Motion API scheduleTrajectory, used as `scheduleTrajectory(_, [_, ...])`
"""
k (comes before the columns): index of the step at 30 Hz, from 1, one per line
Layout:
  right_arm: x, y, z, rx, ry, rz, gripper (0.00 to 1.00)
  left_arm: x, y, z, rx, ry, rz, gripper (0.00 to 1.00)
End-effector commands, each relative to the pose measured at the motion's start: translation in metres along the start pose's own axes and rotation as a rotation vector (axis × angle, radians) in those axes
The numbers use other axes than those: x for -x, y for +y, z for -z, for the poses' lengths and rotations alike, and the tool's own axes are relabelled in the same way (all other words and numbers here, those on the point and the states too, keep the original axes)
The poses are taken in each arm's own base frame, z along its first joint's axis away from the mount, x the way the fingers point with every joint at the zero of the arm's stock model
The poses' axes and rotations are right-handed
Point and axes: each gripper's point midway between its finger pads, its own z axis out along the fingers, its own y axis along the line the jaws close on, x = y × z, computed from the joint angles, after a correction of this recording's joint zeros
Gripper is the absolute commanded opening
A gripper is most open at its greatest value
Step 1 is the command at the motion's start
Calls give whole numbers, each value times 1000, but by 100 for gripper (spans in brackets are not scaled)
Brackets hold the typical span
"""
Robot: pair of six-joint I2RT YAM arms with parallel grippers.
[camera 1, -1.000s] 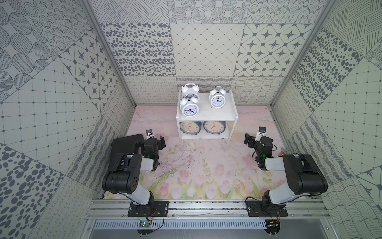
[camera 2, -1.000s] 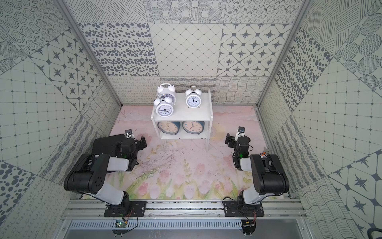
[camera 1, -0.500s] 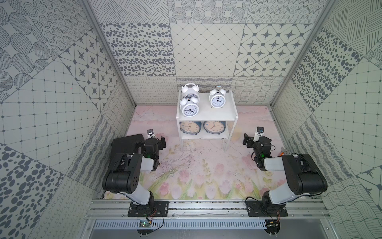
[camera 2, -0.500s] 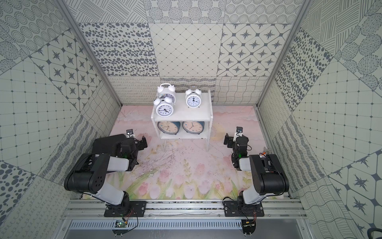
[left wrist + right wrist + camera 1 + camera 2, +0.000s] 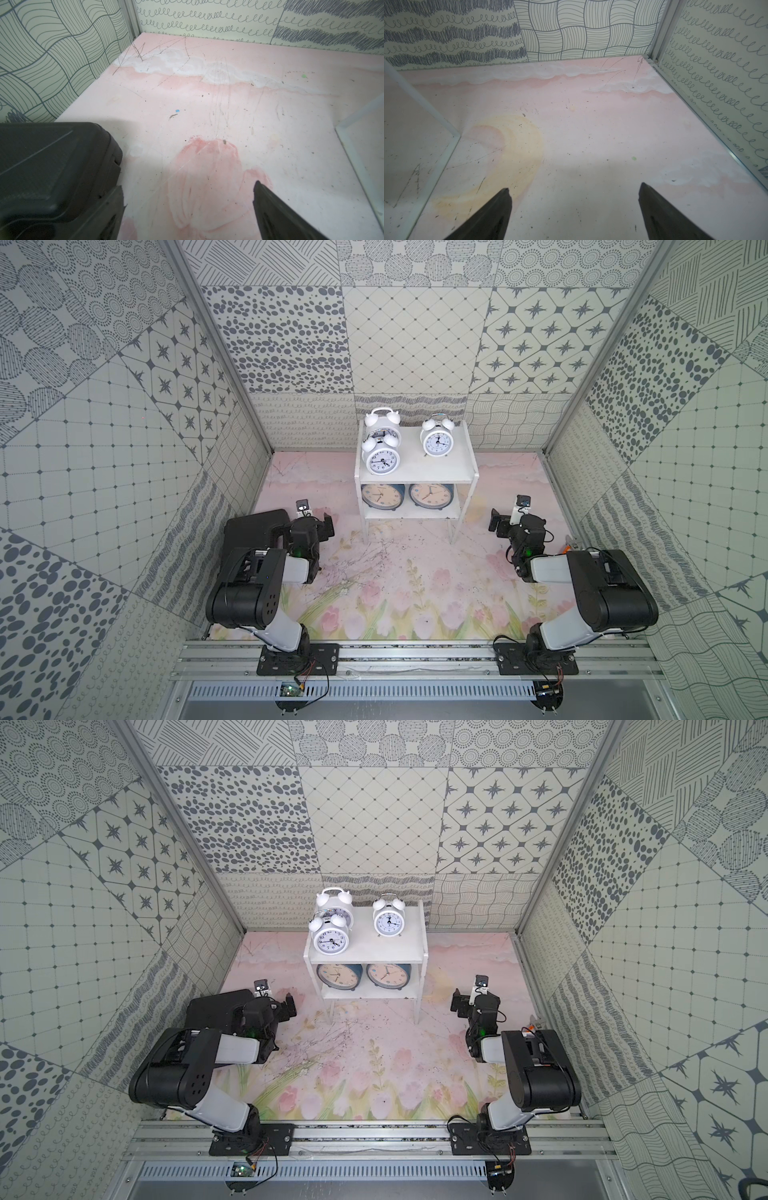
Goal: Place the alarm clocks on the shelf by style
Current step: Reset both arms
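In both top views the shelf [image 5: 455, 466] stands at the middle of the desk's [image 5: 395, 585] far edge. The job looks done: three white twin-bell clocks [image 5: 435, 442] sit on the upper board and two blue-cased clocks [image 5: 431, 495] sit side by side on the lower one.

My worry is the left pair up top, one behind the other near the board's left edge. A knock to the thin legs from a passing arm could tip the front one off. The rear clock's face is half hidden by the front one's bells, and the upper board cuts off the tops of the blue-cased clocks.

From the left wrist, the left gripper [image 5: 189, 186] is spread wide and empty above the desk, just beside the black case [image 5: 52, 162]; whether they touch I cannot tell. Only a sliver of the shelf shows.

From the right wrist, the right gripper [image 5: 574, 187] gapes empty too. A corner of the shelf sits at the frame's edge, with no clocks visible.
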Motion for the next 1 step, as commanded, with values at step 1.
scheduleTrajectory(1, [14,4,-1,11,-42,5,99,13,-3,-1,-17,-43,-11,99])
